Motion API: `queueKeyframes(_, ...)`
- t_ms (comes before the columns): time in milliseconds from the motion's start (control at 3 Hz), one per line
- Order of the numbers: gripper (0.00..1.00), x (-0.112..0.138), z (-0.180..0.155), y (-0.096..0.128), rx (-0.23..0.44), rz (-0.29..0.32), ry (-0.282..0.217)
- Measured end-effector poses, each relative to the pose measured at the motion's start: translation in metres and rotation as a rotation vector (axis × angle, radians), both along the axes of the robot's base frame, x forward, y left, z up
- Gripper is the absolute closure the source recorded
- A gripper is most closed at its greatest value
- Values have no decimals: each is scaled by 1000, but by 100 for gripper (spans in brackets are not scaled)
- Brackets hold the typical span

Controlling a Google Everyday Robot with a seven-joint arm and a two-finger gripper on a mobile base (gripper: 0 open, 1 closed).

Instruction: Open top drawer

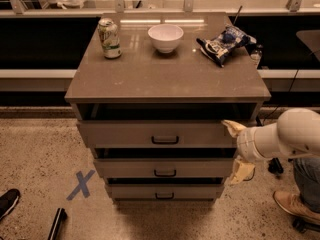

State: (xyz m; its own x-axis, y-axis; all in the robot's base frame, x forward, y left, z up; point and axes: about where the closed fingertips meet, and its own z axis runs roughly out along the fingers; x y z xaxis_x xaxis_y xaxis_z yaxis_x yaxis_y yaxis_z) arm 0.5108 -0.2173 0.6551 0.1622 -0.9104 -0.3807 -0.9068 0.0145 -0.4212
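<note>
Standing at the right end of the top drawer point(150, 133), below the front right corner of the surface point(165, 79), is the claw point(236, 150). Its two pale fingers point(232, 128) are spread wide, one above the other, and pinch nothing. The upper fingertip meets the right end of the drawer front; the lower one hangs level with the middle drawer point(200, 168), just off its right end. The white arm point(285, 134) enters from the right.

The top drawer sits directly under the surface, its front standing slightly forward, with a dark gap showing between front and surface (the interior cannot be made out). Its black loop handle point(165, 140) lies at centre, well apart from the claw. The bottom drawer point(135, 190) is the narrowest.

On the surface: a can point(109, 38) upright near the back left corner, a white bowl point(165, 37) at mid back edge, and a snack bag point(225, 43) near the back right corner.
</note>
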Motion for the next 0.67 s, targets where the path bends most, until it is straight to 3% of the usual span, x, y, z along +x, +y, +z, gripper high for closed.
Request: queueKeyframes(667,0,44,12,-7,-74,10,-30)
